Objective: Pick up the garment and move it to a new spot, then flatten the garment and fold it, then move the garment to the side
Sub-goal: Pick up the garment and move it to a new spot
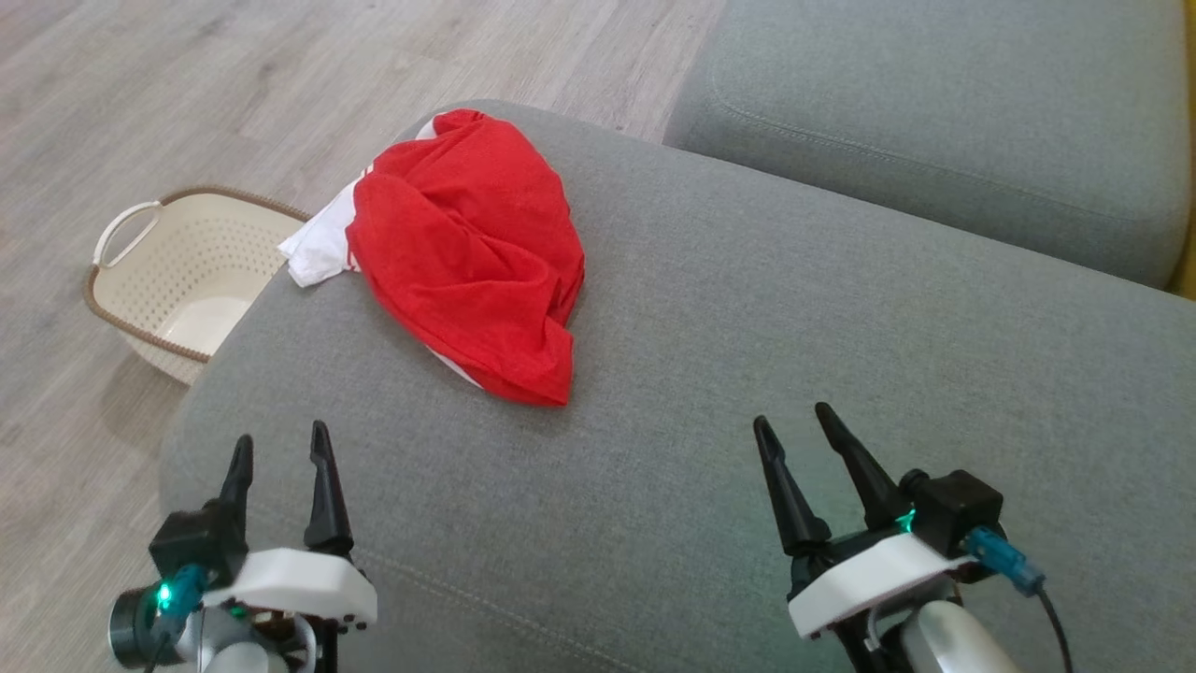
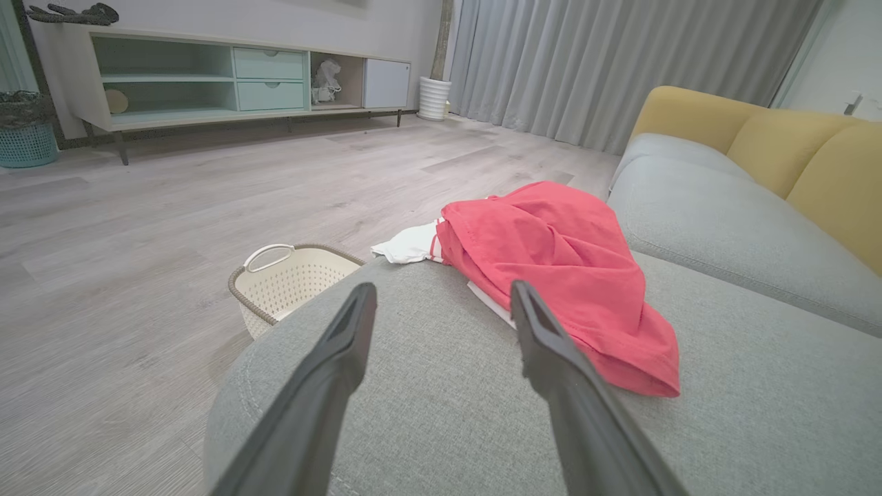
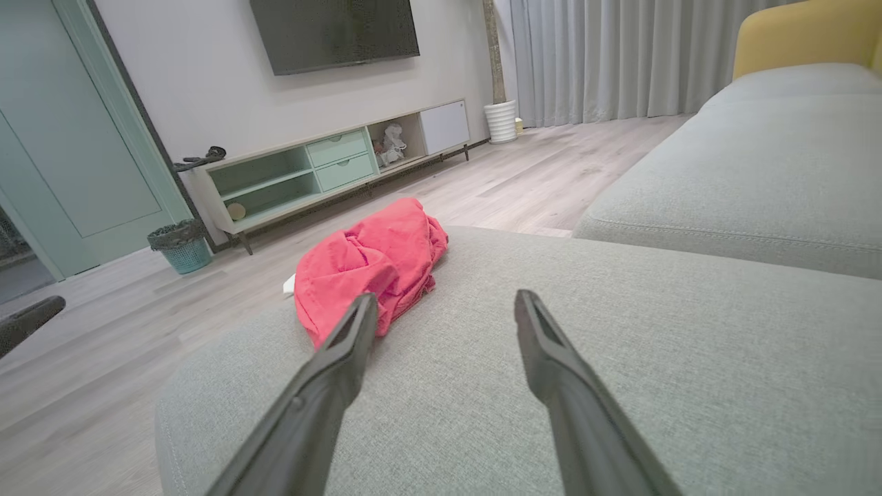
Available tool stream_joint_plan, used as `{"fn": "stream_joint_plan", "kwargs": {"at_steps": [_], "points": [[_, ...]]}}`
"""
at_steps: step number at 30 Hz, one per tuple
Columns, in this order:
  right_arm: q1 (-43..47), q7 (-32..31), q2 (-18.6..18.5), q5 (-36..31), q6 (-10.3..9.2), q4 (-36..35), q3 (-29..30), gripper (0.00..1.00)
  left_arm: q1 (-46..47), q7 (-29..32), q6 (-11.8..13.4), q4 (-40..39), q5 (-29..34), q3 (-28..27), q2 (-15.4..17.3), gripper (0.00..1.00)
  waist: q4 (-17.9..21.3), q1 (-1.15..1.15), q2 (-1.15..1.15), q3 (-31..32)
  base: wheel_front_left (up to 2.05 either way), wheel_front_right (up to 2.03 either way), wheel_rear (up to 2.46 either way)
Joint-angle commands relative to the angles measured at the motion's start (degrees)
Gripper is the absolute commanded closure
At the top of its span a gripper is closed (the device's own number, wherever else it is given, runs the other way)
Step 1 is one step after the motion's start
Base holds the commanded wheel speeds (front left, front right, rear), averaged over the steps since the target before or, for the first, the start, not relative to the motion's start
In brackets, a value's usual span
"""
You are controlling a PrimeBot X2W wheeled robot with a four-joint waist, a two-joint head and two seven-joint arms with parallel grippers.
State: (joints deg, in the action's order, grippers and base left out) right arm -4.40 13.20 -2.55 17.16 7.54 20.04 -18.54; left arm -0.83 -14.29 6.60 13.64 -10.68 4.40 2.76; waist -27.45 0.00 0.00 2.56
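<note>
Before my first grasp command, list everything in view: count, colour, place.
Crumpled red-and-white fabric garment: one, red and white, near seat's far-left corner.
Grey fabric sofa seats: two, grey, one under the garment, one beyond.
Yellow padded sofa backrest: one, yellow, behind the seats.
Cream perforated plastic basket: one, cream, floor left of the seat.
Wood-look plank floor: one, grey-beige, around the sofa.
Low shelved cabinet: one, white and mint, far wall.
Woven teal wastebasket: one, teal, beside the cabinet.
White ribbed pot: one, white, by the curtains.
Pleated curtains: one set, grey, far wall.
Left end effector: one, dark, open, empty, over the seat's near edge.
Right end effector: one, dark, open, empty, alongside.
</note>
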Motion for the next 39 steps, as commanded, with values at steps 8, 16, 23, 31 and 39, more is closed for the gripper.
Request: {"fn": "stream_joint_plan", "kwargs": {"at_steps": [8,16,23,31,39], "points": [[-1.56,1.23,-0.32,-0.86,-0.05,-2.77,2.0,0.0,4.88,-0.71,-1.56,-0.47,0.14,-3.73,0.54,0.0,2.08,0.0,0.0,-1.73,0.0,0.0,0.0],[-2.87,-0.82,-0.32,-5.15,-0.05,-7.33,8.15,0.0,13.71,0.6,-4.19,4.71,-1.89,-5.26,2.81,0.0,6.12,0.0,0.0,-8.94,0.0,0.0,0.0],[-4.75,-3.43,-0.32,-9.0,-0.05,-15.62,13.82,0.0,27.06,7.89,-6.83,13.33,-4.67,-6.4,6.75,0.0,9.34,0.0,0.0,-17.47,0.0,0.0,0.0],[-5.21,-6.26,-0.32,-11.41,-0.05,-21.66,15.11,0.0,41.2,15.07,-10.69,25.31,-7.45,-6.27,10.49,0.0,11.98,0.0,0.0,-24.95,0.0,0.0,0.0],[-5.9,-6.84,-0.32,-12.29,-0.05,-23.94,14.37,0.0,50.8,17.29,-11.88,37.5,-8.22,-5.52,13.07,0.0,13.79,0.0,0.0,-29.33,0.0,0.0,0.0]]}}
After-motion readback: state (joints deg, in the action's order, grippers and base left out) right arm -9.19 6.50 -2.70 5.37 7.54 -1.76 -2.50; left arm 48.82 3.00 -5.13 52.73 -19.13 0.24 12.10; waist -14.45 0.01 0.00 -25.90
